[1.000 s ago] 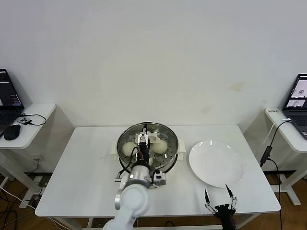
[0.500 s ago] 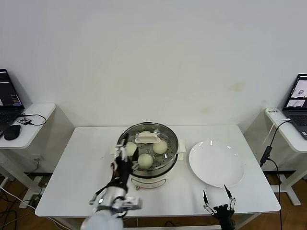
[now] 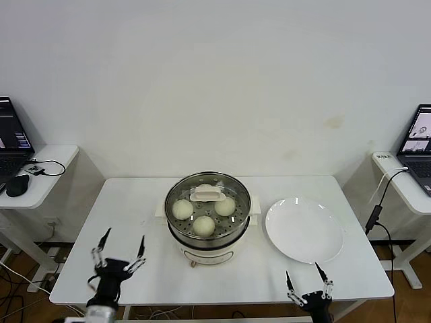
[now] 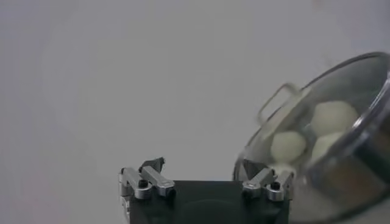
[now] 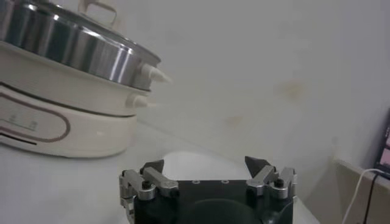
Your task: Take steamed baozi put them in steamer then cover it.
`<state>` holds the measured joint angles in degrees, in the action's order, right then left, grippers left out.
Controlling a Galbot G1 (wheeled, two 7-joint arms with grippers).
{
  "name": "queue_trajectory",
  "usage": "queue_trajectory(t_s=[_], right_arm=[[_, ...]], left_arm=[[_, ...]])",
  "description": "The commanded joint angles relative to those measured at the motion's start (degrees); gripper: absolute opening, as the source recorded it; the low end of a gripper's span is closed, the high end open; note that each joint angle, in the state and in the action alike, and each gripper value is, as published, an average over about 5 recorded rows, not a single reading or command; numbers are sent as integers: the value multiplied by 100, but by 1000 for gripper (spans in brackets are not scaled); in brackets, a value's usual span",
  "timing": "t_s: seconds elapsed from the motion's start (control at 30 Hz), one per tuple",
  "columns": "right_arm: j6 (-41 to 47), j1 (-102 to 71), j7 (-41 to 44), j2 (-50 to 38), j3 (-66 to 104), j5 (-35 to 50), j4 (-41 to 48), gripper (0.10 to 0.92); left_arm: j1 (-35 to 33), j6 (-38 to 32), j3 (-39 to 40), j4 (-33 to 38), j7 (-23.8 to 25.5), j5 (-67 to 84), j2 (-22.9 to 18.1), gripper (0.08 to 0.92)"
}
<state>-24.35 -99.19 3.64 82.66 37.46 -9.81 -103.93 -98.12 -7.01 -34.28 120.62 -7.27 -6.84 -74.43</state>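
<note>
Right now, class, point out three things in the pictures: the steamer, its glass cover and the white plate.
steamer [image 3: 207,243], head view, steel side wall below the rim.
cover [image 3: 208,195], head view, cream bar handle on top.
white plate [image 3: 304,230], head view, bare middle.

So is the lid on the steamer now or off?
On: the glass lid sits over the steamer, buns visible through it.

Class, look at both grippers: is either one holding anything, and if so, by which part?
Nothing is held. The left gripper and right gripper are both open and empty at the table's near edge; the cover sits on the steamer.
</note>
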Motion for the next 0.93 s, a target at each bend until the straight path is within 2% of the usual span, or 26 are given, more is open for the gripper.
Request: queue_trajectory(t_s=[0.03, 0.4, 0.93], right_arm=[[619, -407, 370, -473, -41, 1185, -581, 823], [747, -506, 472, -494, -95, 1262, -740, 823], [678, -494, 416, -381, -170, 897, -661, 823]], left_arm=[[-907, -833, -678, -278, -67, 3109, -39, 823], [-969, -858, -634, -456, 195, 2547, -146, 823], [-950, -894, -668, -536, 374, 2166, -139, 823]])
